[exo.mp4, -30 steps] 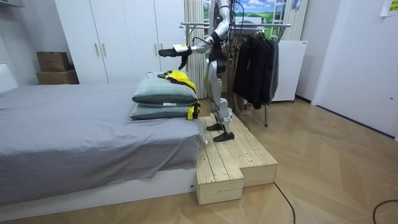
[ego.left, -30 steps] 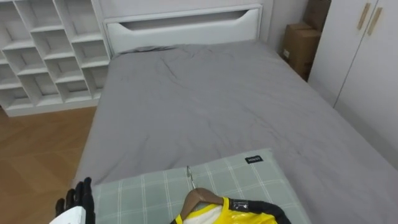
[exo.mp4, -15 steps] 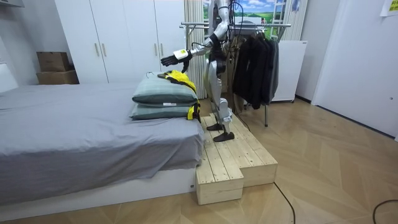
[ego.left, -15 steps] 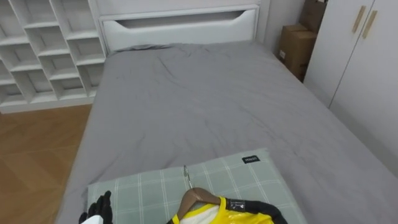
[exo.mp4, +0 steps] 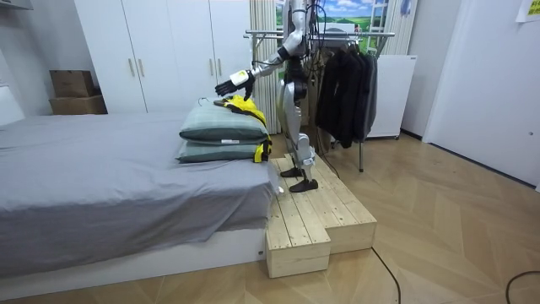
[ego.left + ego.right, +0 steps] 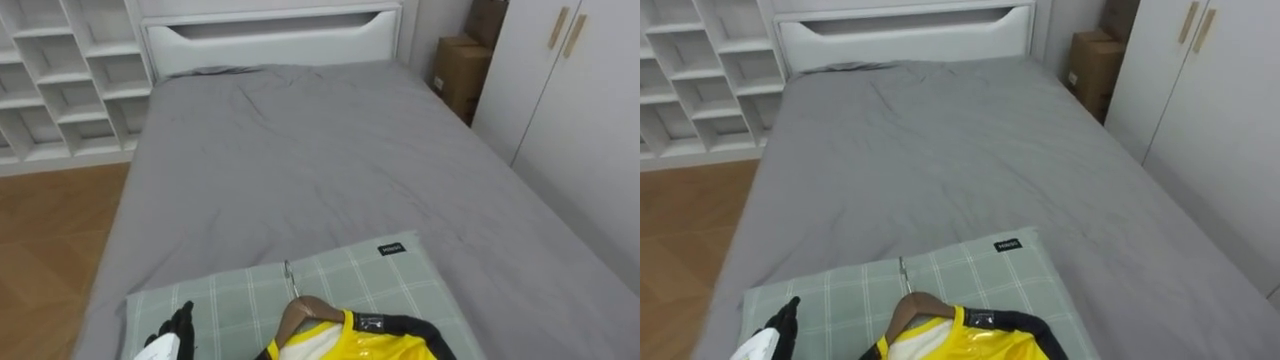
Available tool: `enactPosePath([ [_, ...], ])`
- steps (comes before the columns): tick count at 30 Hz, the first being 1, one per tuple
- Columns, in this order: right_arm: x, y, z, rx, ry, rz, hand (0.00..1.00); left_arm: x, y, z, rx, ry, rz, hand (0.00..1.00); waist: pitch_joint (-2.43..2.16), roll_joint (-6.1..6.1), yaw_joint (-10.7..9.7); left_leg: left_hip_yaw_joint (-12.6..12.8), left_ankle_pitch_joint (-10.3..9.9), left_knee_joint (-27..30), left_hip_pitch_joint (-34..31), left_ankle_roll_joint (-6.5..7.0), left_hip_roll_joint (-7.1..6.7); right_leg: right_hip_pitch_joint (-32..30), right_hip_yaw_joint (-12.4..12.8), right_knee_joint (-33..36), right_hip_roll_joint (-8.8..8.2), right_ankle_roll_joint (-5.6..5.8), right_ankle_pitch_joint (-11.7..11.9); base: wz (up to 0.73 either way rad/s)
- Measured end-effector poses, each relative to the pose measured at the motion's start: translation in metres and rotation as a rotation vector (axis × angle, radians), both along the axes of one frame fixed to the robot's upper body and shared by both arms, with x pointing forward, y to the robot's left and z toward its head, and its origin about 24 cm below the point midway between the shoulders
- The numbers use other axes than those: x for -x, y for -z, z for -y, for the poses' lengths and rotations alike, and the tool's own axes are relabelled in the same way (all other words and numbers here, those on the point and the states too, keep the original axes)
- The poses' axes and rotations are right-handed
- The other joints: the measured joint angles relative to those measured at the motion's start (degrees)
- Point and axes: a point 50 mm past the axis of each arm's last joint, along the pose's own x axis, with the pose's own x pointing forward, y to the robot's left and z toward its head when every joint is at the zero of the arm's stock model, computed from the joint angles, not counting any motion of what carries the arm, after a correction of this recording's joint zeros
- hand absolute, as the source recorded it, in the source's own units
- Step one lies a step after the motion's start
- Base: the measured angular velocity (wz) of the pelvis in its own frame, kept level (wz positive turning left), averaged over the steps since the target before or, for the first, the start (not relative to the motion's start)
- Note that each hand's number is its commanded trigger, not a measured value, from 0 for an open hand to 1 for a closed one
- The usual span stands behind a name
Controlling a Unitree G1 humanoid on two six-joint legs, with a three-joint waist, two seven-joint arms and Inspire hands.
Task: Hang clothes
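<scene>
A yellow garment with black trim (image 6: pixel 352 340) lies on a wooden hanger (image 6: pixel 300 309) whose metal hook (image 6: pixel 289 276) points toward the bed's head. It rests on a green checked pillow (image 6: pixel 230 295) at the foot of the bed. My left hand (image 6: pixel 181 325) hovers open over the pillow's left part, a short way left of the hanger, its fingers straight. In the room view I stand on a wooden platform (image 5: pixel 312 219) at the bed's foot, with the left hand (image 5: pixel 226 84) stretched out just above the garment (image 5: pixel 243 105) and the stacked pillows (image 5: pixel 221 127).
The grey bed (image 6: pixel 320 160) stretches ahead to a white headboard (image 6: pixel 270 35). White shelves (image 6: pixel 60 70) stand to the left, a wardrobe (image 6: pixel 580 100) and a cardboard box (image 6: pixel 458 70) to the right. Behind me stands a clothes rack (image 5: pixel 337 35) with dark clothes (image 5: pixel 346 93).
My left hand has come down and moved right, from beside the pillow to over it, nearer the hanger. The eye view has shifted a little.
</scene>
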Motion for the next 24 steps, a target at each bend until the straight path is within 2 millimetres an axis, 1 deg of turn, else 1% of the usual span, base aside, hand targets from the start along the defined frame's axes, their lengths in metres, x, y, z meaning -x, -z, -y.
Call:
enactPosePath([
  [1, 0.000, 0.000, 0.000, 0.001, 0.002, 0.001, 0.00, -0.001, 0.000, 0.000, 0.001, 0.002, -0.002, 0.00, -0.04, -0.02, -0.3, 0.0, 0.0, 0.1, -0.3, 0.00, 0.00, -0.3, 0.0, 0.1, -0.01, 0.00, 0.0, 0.00],
  [4, -0.003, 0.000, -0.001, 0.002, 0.037, 0.015, 0.00, -0.009, -0.001, 0.000, -0.006, 0.003, -0.003, 0.00, 0.02, -0.06, -0.5, -0.1, 0.0, 0.4, -2.2, 0.06, 0.03, -1.8, -0.5, 0.8, -0.14, -0.04, 0.1, 0.03],
  [6, -0.008, 0.000, -0.002, 0.005, 0.043, 0.026, 0.00, -0.020, -0.005, 0.001, -0.007, 0.011, 0.013, 0.00, 0.02, 0.00, -1.1, -0.1, 0.3, 0.4, -3.8, 0.55, -0.02, -3.5, -0.9, 1.4, -0.32, -0.05, 0.1, 0.05],
  [7, -0.011, 0.000, -0.002, 0.004, 0.041, 0.032, 0.00, -0.024, -0.007, 0.002, -0.008, 0.016, 0.019, 0.00, 0.07, 0.11, -1.1, 0.0, 0.4, 0.5, -4.1, 0.64, -0.02, -4.0, -0.9, 1.6, -0.35, -0.05, 0.1, 0.00],
  [9, -0.020, 0.000, -0.003, 0.011, 0.032, 0.055, 0.00, -0.038, -0.012, 0.005, -0.012, 0.032, 0.038, 0.00, 0.41, 0.65, -1.2, 0.0, 0.5, 1.0, -5.4, 0.79, 0.02, -5.4, -0.9, 2.0, -0.38, -0.08, 0.4, -0.02],
  [10, -0.023, 0.000, -0.003, 0.012, 0.025, 0.060, 0.00, -0.043, -0.014, 0.006, -0.014, 0.034, 0.044, 0.00, 0.48, 0.77, -1.2, 0.1, 0.5, 1.2, -5.8, 0.80, 0.04, -5.7, -0.8, 2.0, -0.37, -0.14, 0.5, -0.04],
  [12, -0.032, -0.001, -0.003, 0.010, 0.031, 0.097, 0.00, -0.058, -0.021, 0.006, -0.023, 0.041, 0.063, 0.00, 0.75, 1.28, -1.2, 0.1, 0.7, 1.4, -6.7, 1.05, 0.07, -6.7, -0.8, 2.1, -0.35, -0.22, 0.8, 0.00],
  [15, -0.036, -0.001, -0.003, 0.006, 0.065, 0.134, 0.00, -0.073, -0.033, 0.008, -0.023, 0.056, 0.118, 0.00, 0.76, 1.56, -1.2, 0.1, 0.9, 1.5, -8.1, 1.28, 0.06, -8.4, -0.8, 2.9, -0.38, -0.24, 0.9, 0.00],
  [21, -0.041, -0.002, -0.004, 0.012, 0.078, 0.172, 0.00, -0.091, -0.046, 0.005, -0.033, 0.056, 0.161, 0.00, 0.80, 1.70, -1.3, 0.4, 1.4, 2.5, -12.2, 1.50, 0.04, -12.4, -0.9, 4.0, -0.61, -0.38, 1.2, -0.01],
  [24, -0.042, -0.002, -0.003, 0.015, 0.075, 0.182, 0.00, -0.094, -0.048, 0.006, -0.033, 0.061, 0.170, 0.00, 0.93, 1.92, -1.4, 0.4, 1.6, 3.0, -13.6, 1.57, 0.02, -13.5, -1.2, 4.0, -0.78, -0.32, 1.5, 0.05],
])
